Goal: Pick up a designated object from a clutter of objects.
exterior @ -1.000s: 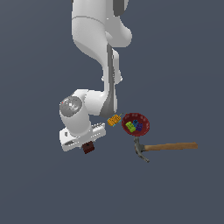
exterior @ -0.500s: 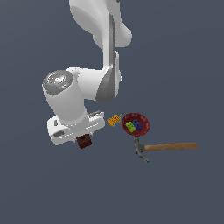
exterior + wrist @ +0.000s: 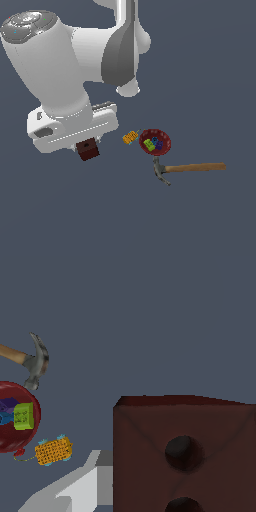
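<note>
The dark red-brown brick [image 3: 88, 149] hangs under my gripper [image 3: 89, 142], lifted well above the floor in the exterior view. In the wrist view the brick [image 3: 185, 456] fills the near field, two dark holes on its face, with a grey finger [image 3: 80, 488] against its side. The gripper is shut on the brick. The rest of the clutter lies on the floor to the exterior view's right: the orange ridged piece [image 3: 130, 137], the red bowl [image 3: 155, 142] of coloured blocks and the wooden-handled hammer [image 3: 192, 168]. The blue ball is out of view.
In the wrist view the orange ridged piece [image 3: 53, 450], the red bowl [image 3: 17, 423] and the hammer head [image 3: 37, 362] lie together to one side. The large white arm body [image 3: 55, 75] fills the exterior view's upper left.
The arm has risen toward the exterior camera with the brick held in it, so both look larger. The items on the floor have not moved.
</note>
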You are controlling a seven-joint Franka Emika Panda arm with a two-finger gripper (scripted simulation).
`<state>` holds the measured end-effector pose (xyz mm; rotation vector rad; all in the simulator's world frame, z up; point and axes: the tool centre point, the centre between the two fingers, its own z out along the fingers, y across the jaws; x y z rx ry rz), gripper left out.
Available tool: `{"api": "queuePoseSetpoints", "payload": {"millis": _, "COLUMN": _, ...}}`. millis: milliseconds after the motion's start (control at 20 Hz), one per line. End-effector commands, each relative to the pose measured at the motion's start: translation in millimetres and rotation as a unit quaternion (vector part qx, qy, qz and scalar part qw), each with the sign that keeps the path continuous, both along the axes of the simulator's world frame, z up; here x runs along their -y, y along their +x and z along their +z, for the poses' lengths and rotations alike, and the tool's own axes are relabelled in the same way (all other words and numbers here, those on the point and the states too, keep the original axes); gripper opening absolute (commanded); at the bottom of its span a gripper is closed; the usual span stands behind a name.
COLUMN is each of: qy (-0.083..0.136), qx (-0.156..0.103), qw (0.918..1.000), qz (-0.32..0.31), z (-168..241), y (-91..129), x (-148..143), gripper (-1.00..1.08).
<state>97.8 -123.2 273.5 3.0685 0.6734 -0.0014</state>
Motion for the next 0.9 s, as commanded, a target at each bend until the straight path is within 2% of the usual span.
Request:
{"api": "queuePoseSetpoints", "payload": {"millis": 0, "qy": 0.0, "qx": 0.0, "qw": 1.0, "qz": 0.0, "z": 25, "y": 3, "x": 0, "gripper": -1.0}}
{"api": "queuePoseSetpoints", "payload": {"millis": 400, "qy": 0.0, "qx": 0.0, "qw": 1.0, "qz": 0.0, "z": 74, "y": 12, "x": 0, "gripper": -1.0}}
{"api": "queuePoseSetpoints", "payload": {"millis": 850, "qy": 0.0, "qx": 0.0, "qw": 1.0, "qz": 0.0, "z": 91, "y": 16, "x": 0, "gripper": -1.0}}
